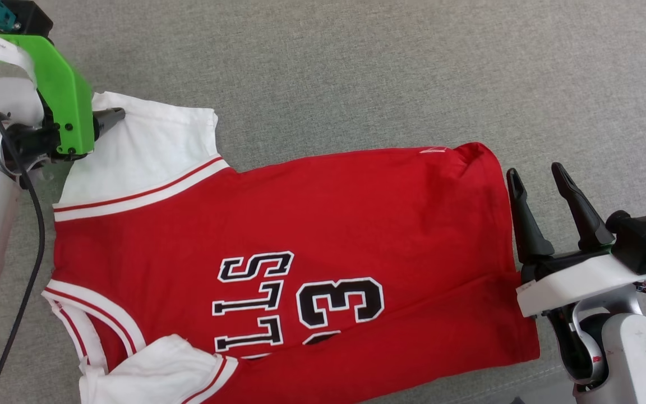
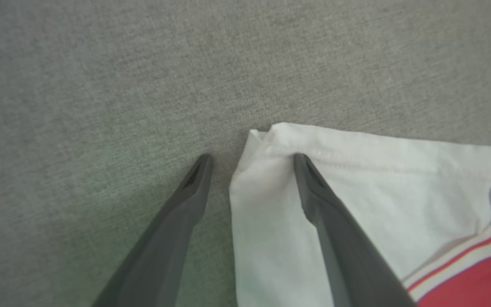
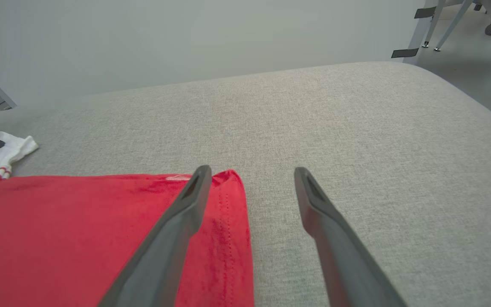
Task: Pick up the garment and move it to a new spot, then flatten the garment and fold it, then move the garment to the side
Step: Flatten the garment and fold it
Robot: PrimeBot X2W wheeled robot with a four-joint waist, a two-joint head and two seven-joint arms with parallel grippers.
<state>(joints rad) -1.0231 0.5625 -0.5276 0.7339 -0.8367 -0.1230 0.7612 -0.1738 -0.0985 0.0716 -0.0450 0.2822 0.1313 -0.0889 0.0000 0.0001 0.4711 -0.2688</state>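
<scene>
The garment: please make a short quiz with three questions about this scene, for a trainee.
1. True or false: the left gripper is shut on the white sleeve.
2. Which end of the garment lies nearest the right gripper? A collar, B hem, C sleeve.
3. Fill in: the garment lies on a ___ fabric surface.
Key: 1 false, its jaws stand open; 2 B; 3 grey.

We hold both sets of jaws wide
Our left gripper point(image 1: 111, 118) points mostly downward; our right gripper point(image 1: 535, 173) points forward.
</scene>
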